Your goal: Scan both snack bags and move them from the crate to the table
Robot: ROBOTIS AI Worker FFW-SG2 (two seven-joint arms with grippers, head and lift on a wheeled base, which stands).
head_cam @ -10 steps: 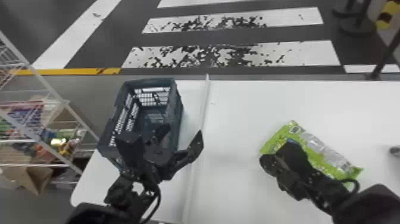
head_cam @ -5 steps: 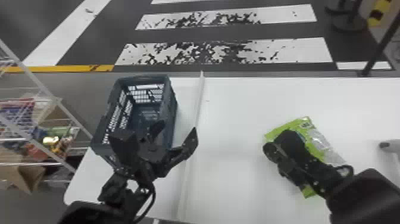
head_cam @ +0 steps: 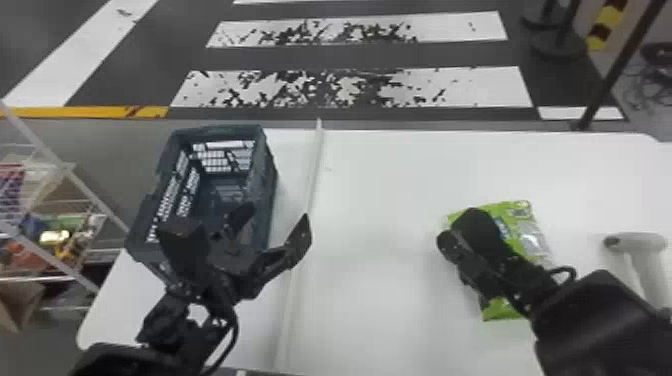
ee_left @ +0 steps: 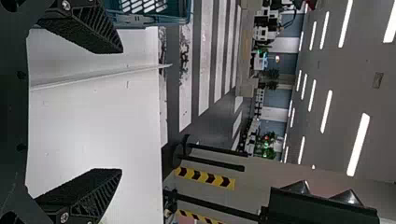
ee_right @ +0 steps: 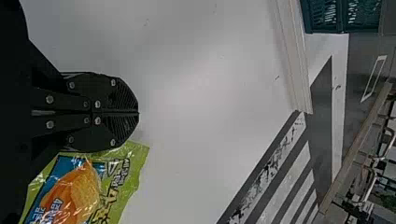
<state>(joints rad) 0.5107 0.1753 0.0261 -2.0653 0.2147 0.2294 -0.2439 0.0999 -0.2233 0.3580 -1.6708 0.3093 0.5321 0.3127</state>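
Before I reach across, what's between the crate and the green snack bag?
Head view: a long white strip crossing bare tabletop, the left gripper partly over it, and the right gripper by the snack bag.

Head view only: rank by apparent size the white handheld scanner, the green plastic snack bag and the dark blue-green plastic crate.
1. Crate, clearly largest
2. Snack bag, though partly covered
3. Scanner, smallest

White stripes are crossing the dark floor at twelve o'clock, a wire rack is standing at nine o'clock, and strip lights are glowing overhead.
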